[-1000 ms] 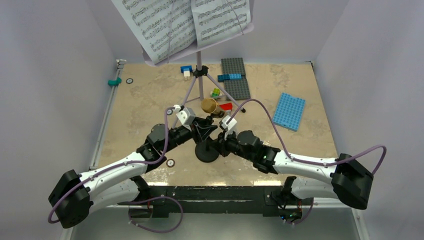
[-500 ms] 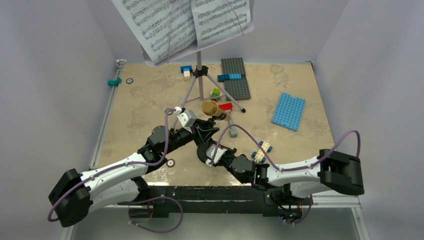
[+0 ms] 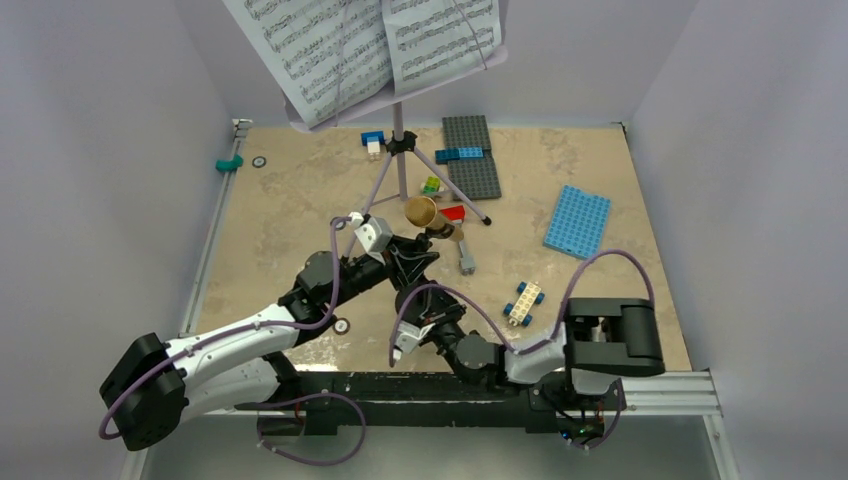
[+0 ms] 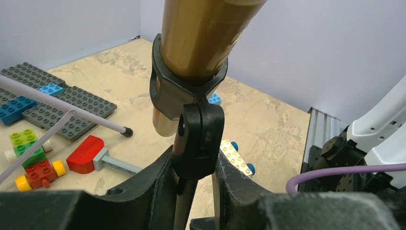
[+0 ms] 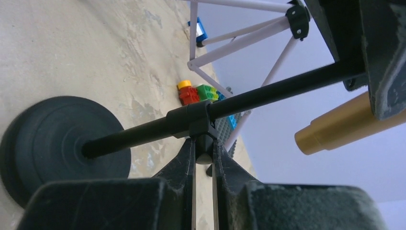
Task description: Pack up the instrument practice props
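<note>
Our left gripper (image 4: 194, 165) is clamped tight on the black swivel joint of the mic stand (image 5: 143, 132), just under the clip that holds the gold microphone (image 4: 201, 38). Our right gripper (image 5: 203, 151) is just by the collar lower on the same pole, its fingers almost together. The stand's round base is on or just over the table (image 3: 290, 200) — we cannot tell which. Behind it the music stand (image 3: 400, 170) stands upright on its tripod, sheet music (image 3: 330, 50) on top — apart from both grippers.

Microphone (image 3: 421, 212) on mic stand (image 5: 48, 143), before music stand (image 3: 400, 165); hammer (image 3: 466, 260) right.
</note>
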Available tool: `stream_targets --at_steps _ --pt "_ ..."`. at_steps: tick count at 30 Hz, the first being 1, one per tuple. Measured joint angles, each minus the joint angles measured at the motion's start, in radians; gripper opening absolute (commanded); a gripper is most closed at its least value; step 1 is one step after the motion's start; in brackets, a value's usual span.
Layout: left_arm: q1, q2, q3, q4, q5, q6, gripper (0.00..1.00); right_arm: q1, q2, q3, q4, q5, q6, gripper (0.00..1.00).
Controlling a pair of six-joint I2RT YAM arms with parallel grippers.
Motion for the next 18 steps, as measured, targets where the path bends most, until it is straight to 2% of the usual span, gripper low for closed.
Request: stream_targets --at_steps 1,3,5,6,10,18 --pt "0.0 0.0 0.0 0.002 0.0 -0.002 0.0 0.0 -0.045 -0.003 -0.064 -0.006 0.029 0.12" --pt "0.0 0.002 0.0 0.006 -0.001 -0.016 0.0 0.0 -0.134 -0.009 -0.203 -0.016 0.113 0.48" --pt "-0.002 0.005 -0.001 0.009 0.0 -0.023 0.0 -0.001 -0.245 0.0 -0.385 -0.035 0.247 0.75" --pt "-0.003 0.006 -0.001 0.01 0.0 -0.024 0.0 -0.002 -0.298 0.014 -0.462 -0.04 0.312 0.84" --pt "-0.003 0.012 -0.001 0.02 0.0 -0.025 0.0 -0.001 -0.452 0.082 -0.677 -0.076 0.52 0.88" --pt "-0.004 0.011 -0.001 0.02 -0.001 -0.023 0.0 -0.019 -0.673 0.094 -1.035 -0.199 0.888 0.86"
